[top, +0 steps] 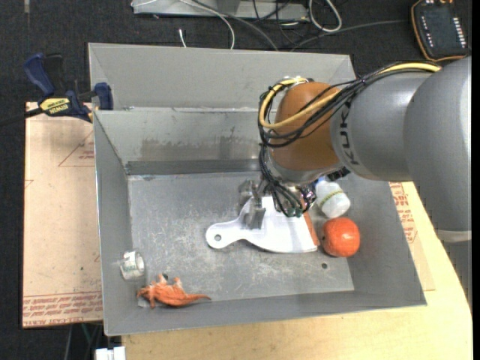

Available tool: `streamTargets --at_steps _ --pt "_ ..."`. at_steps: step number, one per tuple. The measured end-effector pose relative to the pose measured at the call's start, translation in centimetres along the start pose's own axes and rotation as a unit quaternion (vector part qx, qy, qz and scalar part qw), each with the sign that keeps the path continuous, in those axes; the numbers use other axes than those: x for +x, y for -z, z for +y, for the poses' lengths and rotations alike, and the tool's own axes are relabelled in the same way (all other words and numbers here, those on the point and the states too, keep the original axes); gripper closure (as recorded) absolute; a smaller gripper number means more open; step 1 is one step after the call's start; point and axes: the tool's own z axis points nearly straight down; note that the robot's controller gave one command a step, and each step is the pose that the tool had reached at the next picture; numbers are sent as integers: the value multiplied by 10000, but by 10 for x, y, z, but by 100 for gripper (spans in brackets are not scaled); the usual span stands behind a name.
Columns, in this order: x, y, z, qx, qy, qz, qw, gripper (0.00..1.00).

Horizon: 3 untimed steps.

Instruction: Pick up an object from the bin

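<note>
The gripper (253, 210) hung over the handle of a flat white spatula-like piece (283, 237) in the middle of the bin (180, 201); how its jaws stood could not be told. An orange ball (342, 238) lay at the piece's right end.

This looks like a robotics lab. A large grey industrial robot arm (405, 126), with an orange wrist cover (300, 130) and bundled black and yellow cables, hangs over a grey sheet-metal bin (112, 201). Loose black floor cables (322, 27) trail over dark carpet (60, 21), and an orange-and-black handheld control pendant (441, 25) (a robot operator's tool) lies nearby.
</note>
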Motion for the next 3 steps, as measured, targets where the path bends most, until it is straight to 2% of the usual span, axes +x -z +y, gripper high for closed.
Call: streamTargets --at_steps 2,3 --pt "1 4 0 3 -4 23 10000 100" --pt "1 50 1 1 -7 27 10000 100"
